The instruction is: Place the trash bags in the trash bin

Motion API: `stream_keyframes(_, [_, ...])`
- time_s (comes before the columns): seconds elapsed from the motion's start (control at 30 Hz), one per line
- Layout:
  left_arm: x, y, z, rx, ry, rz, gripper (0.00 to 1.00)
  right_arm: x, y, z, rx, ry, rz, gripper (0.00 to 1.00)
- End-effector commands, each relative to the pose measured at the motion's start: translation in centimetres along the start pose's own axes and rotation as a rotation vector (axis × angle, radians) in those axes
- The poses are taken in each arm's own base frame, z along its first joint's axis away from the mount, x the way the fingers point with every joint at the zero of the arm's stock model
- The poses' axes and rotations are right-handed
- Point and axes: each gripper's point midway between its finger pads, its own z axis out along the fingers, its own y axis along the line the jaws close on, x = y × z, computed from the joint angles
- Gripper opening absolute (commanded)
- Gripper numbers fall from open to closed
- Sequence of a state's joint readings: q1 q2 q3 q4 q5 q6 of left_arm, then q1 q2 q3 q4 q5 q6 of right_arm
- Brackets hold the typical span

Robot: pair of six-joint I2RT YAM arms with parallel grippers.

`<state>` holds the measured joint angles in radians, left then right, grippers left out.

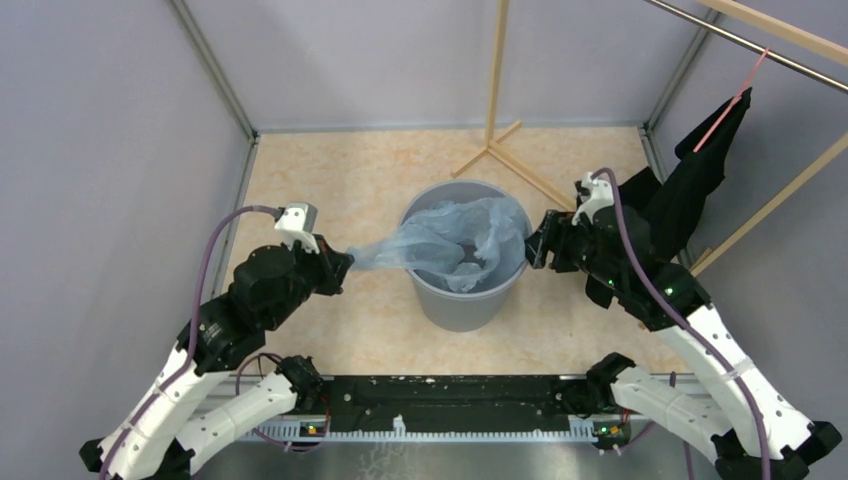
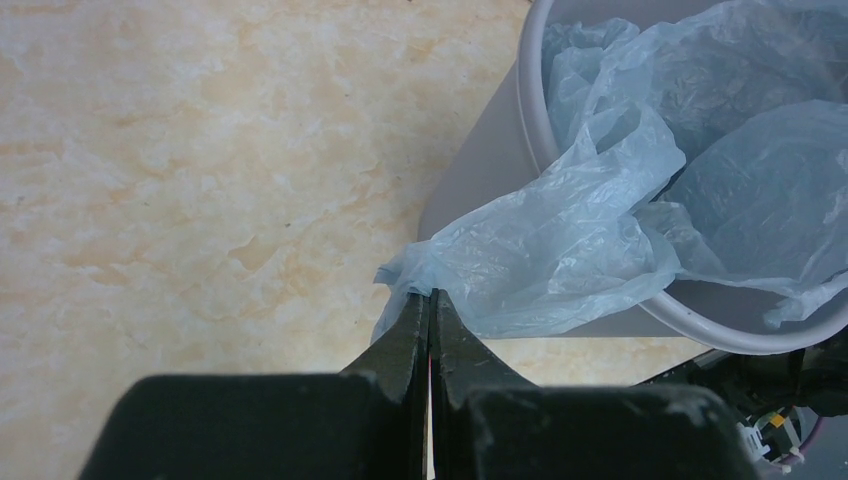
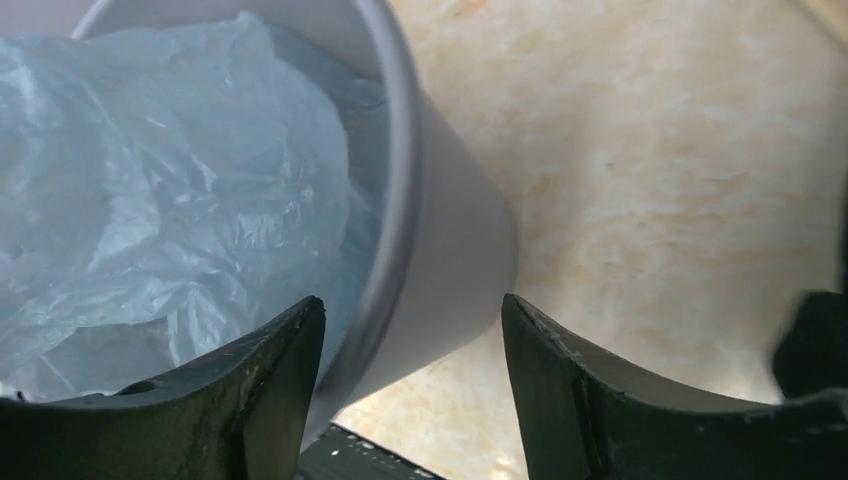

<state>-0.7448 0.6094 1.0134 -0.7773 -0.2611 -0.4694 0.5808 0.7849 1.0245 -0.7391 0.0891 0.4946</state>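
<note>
A round grey trash bin [image 1: 462, 305] stands mid-table. A wrinkly light-blue trash bag [image 1: 455, 240] lies mostly inside it, with one corner stretched out over the left rim. My left gripper [image 1: 347, 266] is shut on that corner, left of the bin; in the left wrist view the left gripper [image 2: 432, 297] pinches the trash bag [image 2: 560, 250] beside the trash bin [image 2: 480, 170]. My right gripper [image 1: 533, 248] is open and empty at the bin's right rim; in the right wrist view the right gripper [image 3: 412, 305] straddles the trash bin [image 3: 450, 230] wall, with the trash bag [image 3: 170, 200] inside.
A black cloth garment [image 1: 700, 180] hangs from a rail at the right, behind my right arm. A wooden stand [image 1: 497, 100] rises behind the bin. Grey walls enclose the table on three sides. A black rail [image 1: 450, 400] runs along the near edge.
</note>
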Motion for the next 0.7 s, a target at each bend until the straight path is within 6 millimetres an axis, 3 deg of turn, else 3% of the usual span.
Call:
stream_keyframes(0.0, [-0.8,-0.7,0.6,0.024,-0.030,-0.001,0.00,0.2,4.8,2.2,-0.258,0.000,0.015,0.62])
stream_keyframes(0.13, [-0.4,0.2,0.7,-0.020,-0.042,-0.043,0.00,-0.3,5.6,3.9,-0.306,-0.058,0.017,0.42])
stream_keyframes(0.27, [-0.1,0.5,1.5,-0.025,-0.080,-0.081,0.00,-2.4,6.8,6.1,-0.347,-0.149,0.025,0.18])
stream_keyframes(0.43, [-1.8,0.9,1.6,-0.069,-0.134,-0.053,0.00,-6.0,8.5,9.1,-0.366,-0.234,-0.005,0.07])
stream_keyframes(0.53, [-2.1,0.8,1.8,-0.068,-0.133,-0.046,0.00,-7.4,8.4,10.9,-0.318,-0.260,-0.050,0.01])
stream_keyframes(0.67, [-2.1,1.0,2.0,-0.082,-0.141,-0.037,0.00,-9.5,9.2,12.6,-0.308,-0.295,-0.098,0.00])
